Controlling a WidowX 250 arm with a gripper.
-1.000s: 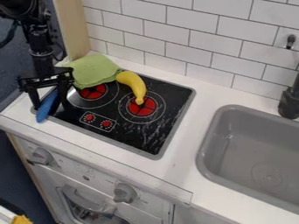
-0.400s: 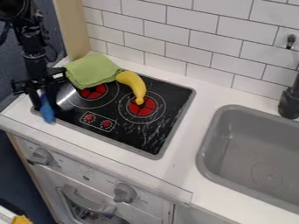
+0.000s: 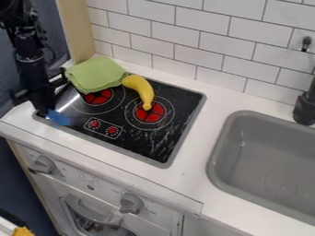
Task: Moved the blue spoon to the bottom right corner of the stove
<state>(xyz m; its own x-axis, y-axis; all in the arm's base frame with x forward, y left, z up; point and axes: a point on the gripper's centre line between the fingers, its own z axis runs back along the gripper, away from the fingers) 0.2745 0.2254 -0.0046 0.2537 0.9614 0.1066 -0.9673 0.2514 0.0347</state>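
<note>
The pincer point(image 3: 43, 109) hangs down at the near left corner of the stove point(image 3: 142, 144), dark and blurred; whether it is apart, together or clamped on the spoon, I cannot tell. The blue spoon point(image 3: 59, 118) shows right at its lower end, pointing toward the printed dials point(image 3: 102, 127) at the stove's near edge; the rest of the spoon is hidden. The black arm point(image 3: 27, 50) comes down from the upper left. Beyond the pincer, a folded green cloth point(image 3: 95, 75) lies over the far left corner of the stove, beside the left red burner point(image 3: 98, 96). A yellow banana point(image 3: 140, 88) has its upper end just beside the cloth and its lower tip over the right red burner point(image 3: 149, 115). The white counter point(image 3: 200, 124) runs around the stove and on to a grey sink point(image 3: 271, 156), with a black faucet point(image 3: 305, 108) at its far right. Behind rises a wall of white tiles point(image 3: 209, 44), with a pale wooden panel point(image 3: 77, 32) at its left end. Below the counter is a white oven front point(image 3: 92, 192) with grey knobs point(image 3: 131, 203).
</note>
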